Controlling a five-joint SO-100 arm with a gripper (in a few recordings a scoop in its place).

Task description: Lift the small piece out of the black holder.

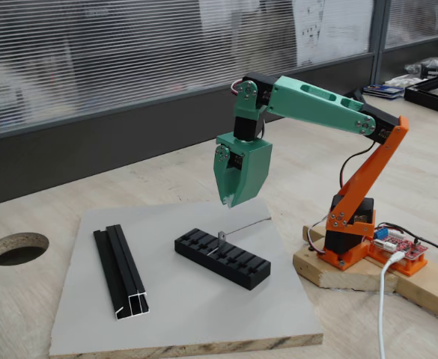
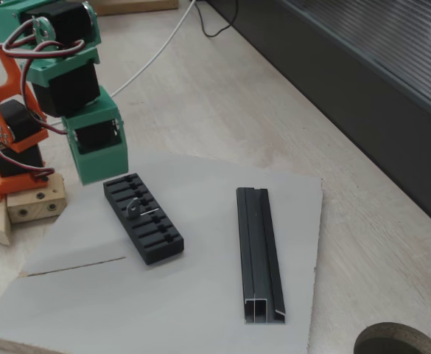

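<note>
Aluminium-edged black channel rail (image 1: 120,272) lies at the left of the grey board (image 1: 181,314) in a fixed view. Right of it, the slotted black rectangular holder (image 1: 222,258) carries the tiny grey metal tab (image 1: 221,236) upright in a slot. Above hangs the green gripper (image 1: 228,200), clear of the tab; whether its fingers are apart I cannot tell.

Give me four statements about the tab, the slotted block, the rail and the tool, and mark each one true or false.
1. The small piece stands in the black holder. True.
2. The tool is clamped on the small piece. False: it hangs above the holder, apart from the piece.
3. The black channel rail lies on the same grey board as the holder. True.
4. The rail rests on top of the holder. False: they lie apart, with bare board between them.
</note>
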